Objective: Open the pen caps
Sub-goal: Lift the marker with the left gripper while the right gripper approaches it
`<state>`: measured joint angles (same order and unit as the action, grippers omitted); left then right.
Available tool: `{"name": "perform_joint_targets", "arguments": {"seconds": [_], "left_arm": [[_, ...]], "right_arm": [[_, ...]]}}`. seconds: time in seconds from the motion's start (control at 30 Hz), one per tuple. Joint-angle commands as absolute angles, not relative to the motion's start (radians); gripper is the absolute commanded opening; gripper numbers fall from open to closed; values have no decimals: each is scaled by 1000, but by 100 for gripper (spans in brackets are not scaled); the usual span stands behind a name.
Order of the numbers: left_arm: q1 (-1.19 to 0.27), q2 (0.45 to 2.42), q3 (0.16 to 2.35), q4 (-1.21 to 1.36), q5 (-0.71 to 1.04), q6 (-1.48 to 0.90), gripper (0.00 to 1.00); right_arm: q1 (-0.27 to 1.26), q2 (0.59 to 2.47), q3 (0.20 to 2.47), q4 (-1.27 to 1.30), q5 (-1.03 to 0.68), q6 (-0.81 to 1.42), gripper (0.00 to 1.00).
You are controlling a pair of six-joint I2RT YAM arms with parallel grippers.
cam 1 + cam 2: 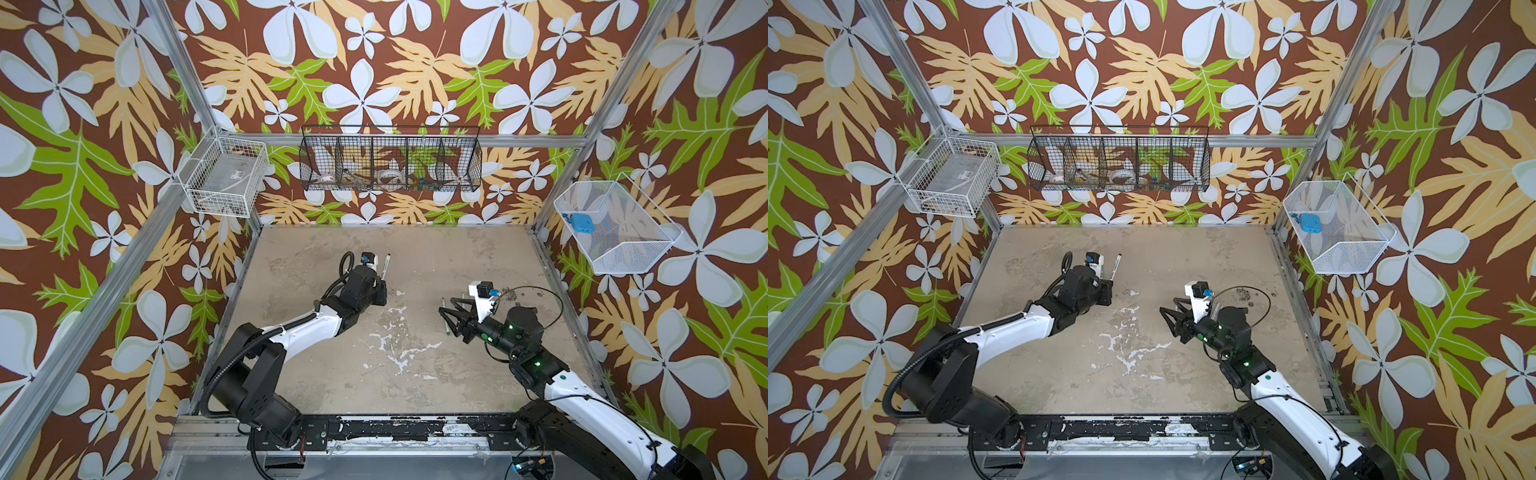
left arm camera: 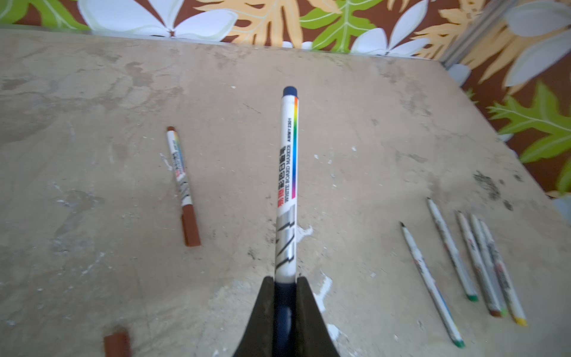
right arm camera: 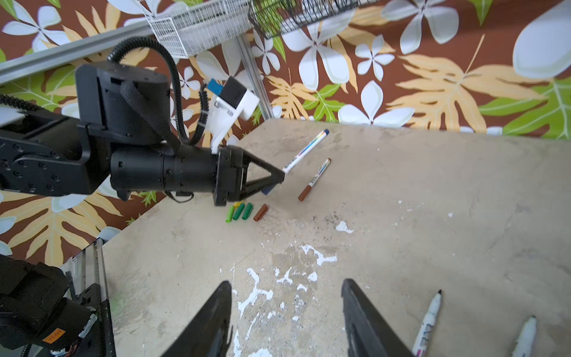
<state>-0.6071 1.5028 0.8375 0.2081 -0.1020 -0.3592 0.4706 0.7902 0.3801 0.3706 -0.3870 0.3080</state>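
Observation:
My left gripper (image 2: 285, 286) is shut on the dark blue pen cap (image 2: 284, 309) of a white marker (image 2: 287, 173), whose barrel sticks out ahead above the table. In both top views this marker (image 1: 386, 266) (image 1: 1116, 266) points toward the back wall from the left gripper (image 1: 382, 283). A brown-capped marker (image 3: 315, 179) lies beside it. Loose green caps (image 3: 238, 211), a brown cap (image 3: 260, 212) and a yellow cap (image 3: 237, 204) lie under the left gripper (image 3: 279, 178). My right gripper (image 3: 287, 293) (image 1: 451, 305) is open and empty, well above the table. Several uncapped markers (image 2: 451, 247) lie close to it.
On the walls hang a white wire basket (image 1: 226, 176), a black wire basket (image 1: 390, 164) and a white mesh basket (image 1: 615, 226). The worn table (image 1: 415, 257) ends at metal frame rails on all sides but the back.

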Motion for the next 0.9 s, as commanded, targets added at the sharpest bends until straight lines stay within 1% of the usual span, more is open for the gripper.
{"name": "perform_joint_targets", "arguments": {"seconds": [0.0, 0.07, 0.17, 0.2, 0.23, 0.43, 0.6, 0.73, 0.77, 0.87], "left_arm": [[-627, 1441, 757, 358, 27, -377, 7], [-627, 1399, 689, 436, 79, -404, 6], [-629, 1356, 590, 558, 145, -420, 5], [-629, 1349, 575, 577, 158, -416, 5], [-631, 1344, 562, 592, 165, -417, 5], [-674, 1329, 519, 658, 213, -375, 4], [-731, 1287, 497, 671, 231, -276, 4], [-762, 1261, 483, 674, 241, -208, 4], [-762, 1257, 478, 675, 243, -198, 4], [-762, 1241, 456, 687, 222, -164, 4]], "right_arm": [[492, 750, 340, 498, -336, 252, 55], [538, 729, 310, 539, -273, 188, 54], [651, 733, 273, 594, -147, 49, 55], [693, 745, 267, 609, -96, 2, 60], [724, 758, 267, 612, -63, -28, 63], [847, 829, 264, 634, 113, -175, 64], [850, 850, 302, 593, 128, -133, 63], [850, 873, 429, 404, 58, -12, 64], [850, 873, 467, 345, 49, 12, 67], [850, 850, 546, 207, 56, 96, 68]]}}
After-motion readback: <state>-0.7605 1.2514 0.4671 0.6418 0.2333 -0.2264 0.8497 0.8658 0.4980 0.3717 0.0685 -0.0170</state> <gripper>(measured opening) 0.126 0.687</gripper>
